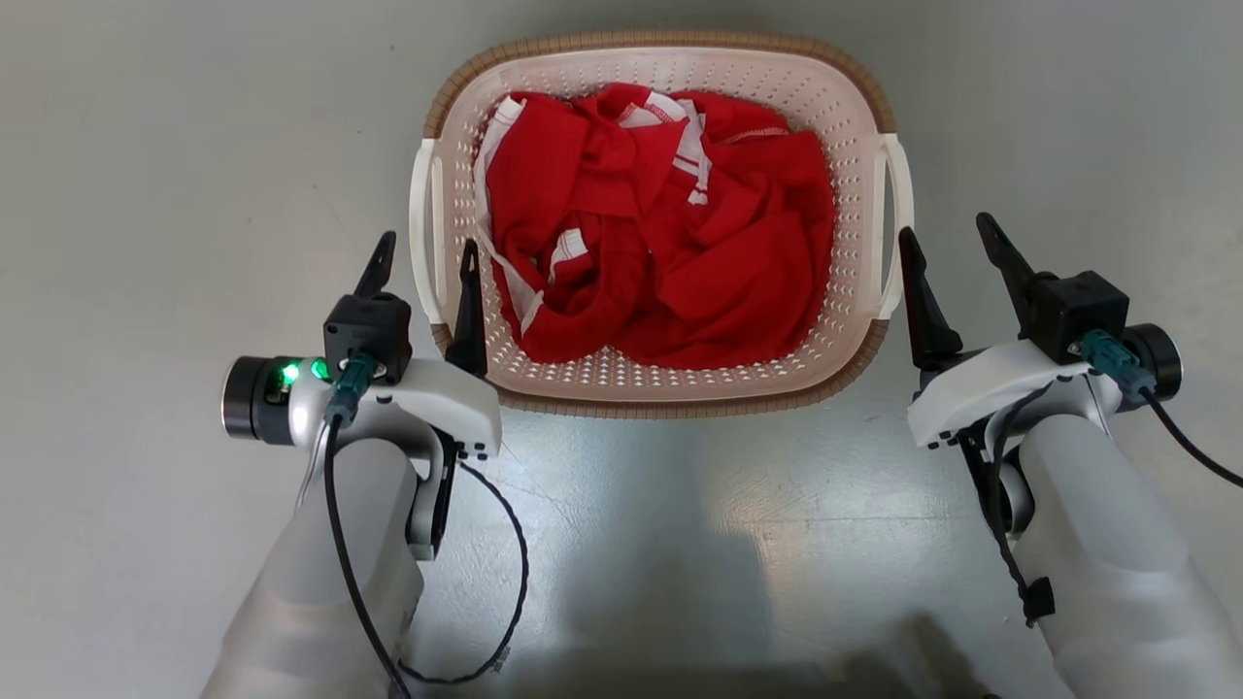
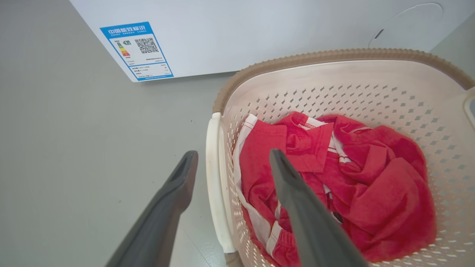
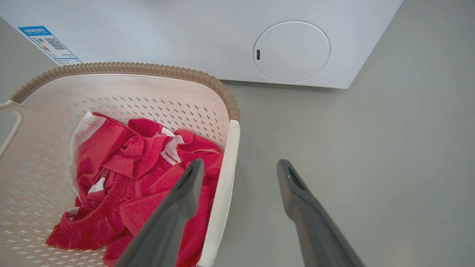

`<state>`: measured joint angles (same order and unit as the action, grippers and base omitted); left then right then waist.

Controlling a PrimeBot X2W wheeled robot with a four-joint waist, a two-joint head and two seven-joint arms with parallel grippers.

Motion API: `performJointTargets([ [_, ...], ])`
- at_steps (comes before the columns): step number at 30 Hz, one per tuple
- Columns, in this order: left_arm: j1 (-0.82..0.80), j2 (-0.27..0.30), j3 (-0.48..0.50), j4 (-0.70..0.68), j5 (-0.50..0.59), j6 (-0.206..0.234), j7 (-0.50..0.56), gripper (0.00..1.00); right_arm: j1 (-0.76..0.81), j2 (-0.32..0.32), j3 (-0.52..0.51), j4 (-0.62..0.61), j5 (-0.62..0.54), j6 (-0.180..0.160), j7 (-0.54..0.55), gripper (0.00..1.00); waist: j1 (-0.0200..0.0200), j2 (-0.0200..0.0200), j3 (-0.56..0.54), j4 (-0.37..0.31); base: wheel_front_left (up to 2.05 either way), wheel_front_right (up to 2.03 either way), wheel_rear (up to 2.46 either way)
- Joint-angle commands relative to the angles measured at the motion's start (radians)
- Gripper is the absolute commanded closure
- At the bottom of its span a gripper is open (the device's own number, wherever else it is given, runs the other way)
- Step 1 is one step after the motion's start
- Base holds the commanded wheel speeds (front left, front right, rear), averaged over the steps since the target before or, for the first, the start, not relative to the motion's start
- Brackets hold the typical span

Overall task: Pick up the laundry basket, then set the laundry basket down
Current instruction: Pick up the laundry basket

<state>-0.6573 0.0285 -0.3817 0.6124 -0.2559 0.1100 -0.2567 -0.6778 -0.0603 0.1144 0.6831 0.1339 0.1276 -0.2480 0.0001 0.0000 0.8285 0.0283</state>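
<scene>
The laundry basket, cream-white and perforated with a brown rim, sits on the grey floor with red clothes inside. My left gripper is open and straddles its left white handle, one finger outside the basket and one over the clothes. The left wrist view shows that handle between the fingers of the left gripper. My right gripper is open at the right handle. In the right wrist view the right gripper has this handle between its fingers, untouched.
A white washing machine stands just beyond the basket, with a blue energy label and a round flap low on its front. Bare grey floor lies on both sides of the basket.
</scene>
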Motion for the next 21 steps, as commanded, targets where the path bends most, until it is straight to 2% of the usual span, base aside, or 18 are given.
performJointTargets([
  [1, -0.003, 0.022, 0.018, -0.010, -0.006, 0.012, -0.005, 0.00, 0.021, 0.010, 0.022, -0.008, 0.006, 0.003, -0.014, 0.00, 0.0000, 0.0000, 0.009, 0.000, 0.00, 0.00, 0.00],
  [21, -0.038, 0.022, 0.009, 0.042, -0.078, 0.029, -0.005, 0.00, 0.022, 0.010, 0.045, -0.004, 0.019, 0.003, -0.014, 0.00, 0.0000, 0.0000, 0.056, 0.013, 0.00, 0.00, 0.00],
])
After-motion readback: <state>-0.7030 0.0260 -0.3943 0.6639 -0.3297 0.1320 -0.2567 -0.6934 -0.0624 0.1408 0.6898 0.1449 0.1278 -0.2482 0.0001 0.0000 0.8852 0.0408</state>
